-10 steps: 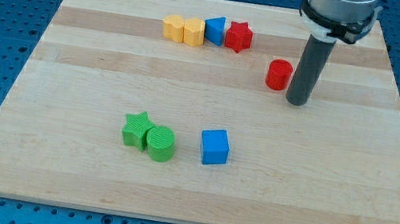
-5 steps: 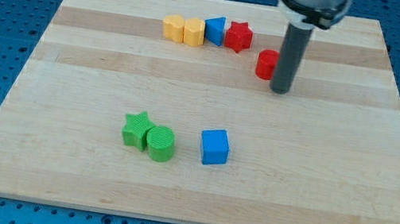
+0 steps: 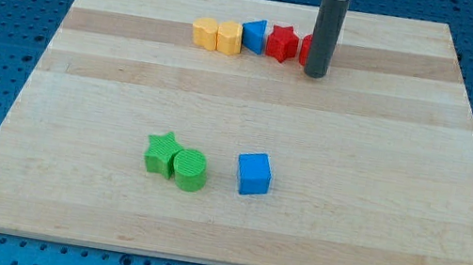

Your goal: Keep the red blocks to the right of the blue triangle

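Note:
The blue triangle (image 3: 254, 35) sits in a row near the view's top. The red star (image 3: 280, 42) touches it on its right. A second red block (image 3: 306, 50), a cylinder, sits just right of the star and is mostly hidden behind my rod. My tip (image 3: 314, 73) rests on the board against the right and lower side of that red block.
Two yellow blocks (image 3: 205, 32) (image 3: 229, 37) lie left of the blue triangle in the same row. A green star (image 3: 160, 153), a green cylinder (image 3: 190, 169) and a blue cube (image 3: 254, 173) sit lower on the wooden board (image 3: 396, 205).
My tip has moved up and to the left, pushing the red cylinder up-left until it sits next to the red star.

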